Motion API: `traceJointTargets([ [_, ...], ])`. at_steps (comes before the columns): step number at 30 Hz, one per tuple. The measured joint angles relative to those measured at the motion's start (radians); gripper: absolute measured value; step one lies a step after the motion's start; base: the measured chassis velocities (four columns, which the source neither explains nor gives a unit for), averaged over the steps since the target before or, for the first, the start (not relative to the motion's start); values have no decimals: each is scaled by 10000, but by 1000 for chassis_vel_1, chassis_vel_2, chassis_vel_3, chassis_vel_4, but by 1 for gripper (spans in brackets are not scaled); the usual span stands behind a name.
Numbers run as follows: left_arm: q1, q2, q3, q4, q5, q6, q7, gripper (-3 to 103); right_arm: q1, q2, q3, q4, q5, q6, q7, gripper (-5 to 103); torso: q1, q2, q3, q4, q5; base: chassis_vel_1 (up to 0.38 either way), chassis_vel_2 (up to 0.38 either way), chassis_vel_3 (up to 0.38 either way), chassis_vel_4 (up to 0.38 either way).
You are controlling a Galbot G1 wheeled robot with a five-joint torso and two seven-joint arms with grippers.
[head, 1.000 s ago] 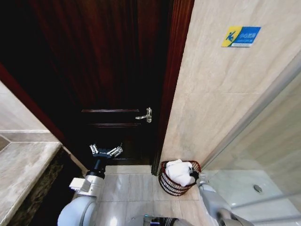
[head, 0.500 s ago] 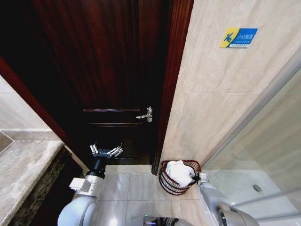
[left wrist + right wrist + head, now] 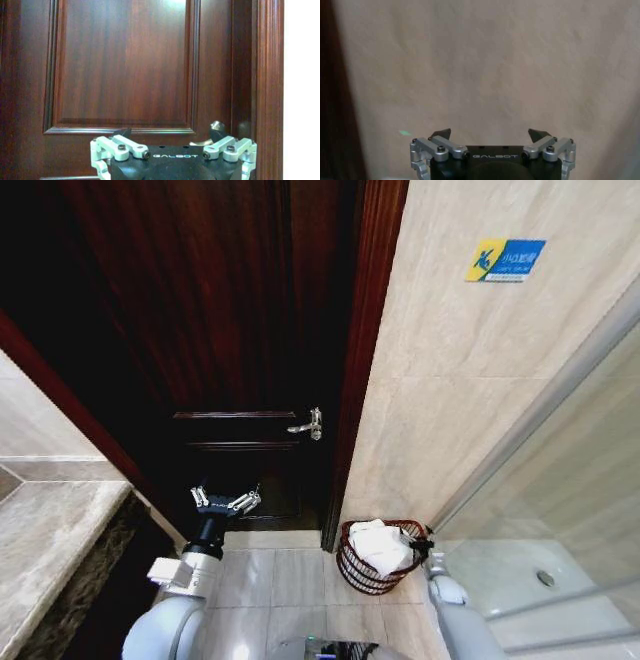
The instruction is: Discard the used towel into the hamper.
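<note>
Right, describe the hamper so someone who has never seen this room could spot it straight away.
Start at the dark wooden door and follow its right-hand frame down to the tiled floor. There, against the beige wall just before the glass shower screen, stands the hamper. It is a small round reddish-brown openwork basket with a white towel heaped inside, the only container on the floor.
</note>
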Motion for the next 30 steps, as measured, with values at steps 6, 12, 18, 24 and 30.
traceJointTargets([
  [6,0,0,0,1,-1,0,0,100,793,245,-211,-1793,99,703,-1719,100,3,-1,2,1,13,0,0,0,0],
  [12,0,0,0,1,-1,0,0,100,1688,294,-235,-3937,-19,396,-2578,100,4,-2,2,0,7,0,0,0,0],
  [18,0,0,-1,1,0,0,-1,100,3526,482,106,-7585,-1943,251,-1924,100,3,-2,3,2,11,0,0,0,0],
  [24,0,0,0,1,0,0,0,100,4526,446,232,-8783,-2251,-1411,-368,100,3,-2,2,2,9,0,0,0,0],
  [30,0,0,0,0,0,0,0,100,5121,134,530,-9630,-2094,-2796,844,100,3,-2,2,1,3,0,0,0,0],
])
